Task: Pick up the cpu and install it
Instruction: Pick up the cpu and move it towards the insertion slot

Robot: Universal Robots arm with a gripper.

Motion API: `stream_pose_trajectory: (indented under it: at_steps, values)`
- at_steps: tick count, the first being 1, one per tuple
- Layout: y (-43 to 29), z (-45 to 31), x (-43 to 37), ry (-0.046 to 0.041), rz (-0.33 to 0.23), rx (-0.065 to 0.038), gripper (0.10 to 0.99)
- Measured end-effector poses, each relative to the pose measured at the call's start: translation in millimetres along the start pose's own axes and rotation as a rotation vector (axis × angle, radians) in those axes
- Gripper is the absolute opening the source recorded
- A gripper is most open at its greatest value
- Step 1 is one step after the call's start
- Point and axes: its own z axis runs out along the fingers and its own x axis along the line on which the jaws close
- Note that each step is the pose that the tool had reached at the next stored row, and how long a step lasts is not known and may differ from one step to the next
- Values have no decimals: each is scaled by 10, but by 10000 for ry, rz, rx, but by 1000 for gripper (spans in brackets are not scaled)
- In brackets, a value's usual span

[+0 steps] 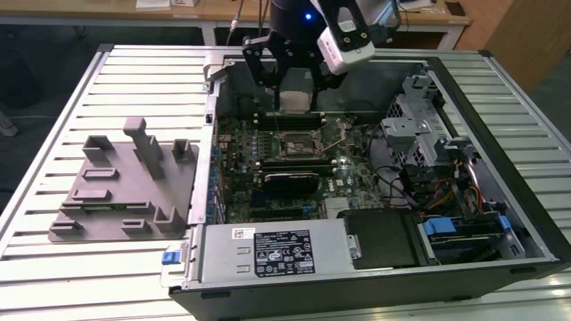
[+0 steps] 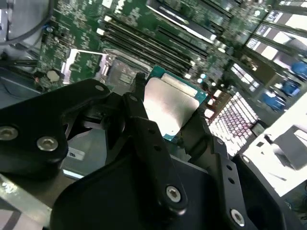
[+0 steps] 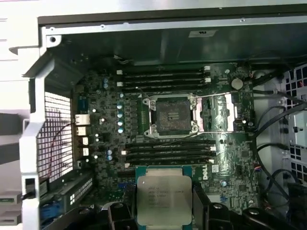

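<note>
Single arm at work over an open computer case [image 1: 499, 264] that is lying on a slatted table [image 1: 134, 73]. The gripper [image 1: 295, 92] is hanging inside the case, above the green motherboard [image 1: 234, 157], and its jaws are clenching the cpu [image 1: 295, 102] between them. In both wrist views the 2 black fingers [image 3: 204, 206] are pressing against opposite edges of the chip, whose silver top [image 3: 164, 199] and thin greenish rim [image 2: 180, 81] are showing between them. The cpu is being carried clear of the board, not touching it. In the exterior view it is sitting over the upper bank of memory slots [image 1: 290, 120], just short of the socket [image 1: 297, 144]. In the first wrist view the socket [image 3: 172, 115] is standing open, with its metal retention frame [image 3: 218, 112] lying flat beside it, and long memory slots [image 3: 165, 76] are running along 2 sides of it. In the second wrist view the socket [image 2: 117, 72] is showing just beyond the gripper's finger [image 2: 139, 98]. A grey power supply [image 1: 272, 251] is occupying the near end of the case. On the table toward the exterior view's left, well apart from the case's interior, a grey fixture plate [image 1: 125, 194] with upright posts is resting flat.
</note>
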Motion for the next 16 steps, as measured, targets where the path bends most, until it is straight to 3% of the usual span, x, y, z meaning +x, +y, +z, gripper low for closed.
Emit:
stream_pose_trajectory:
  at_steps: [5, 16]
  values:
    - [19, 91, -112, 72, 3, 5, 545]
    - [133, 296, -150, 79, 4, 6, 545]
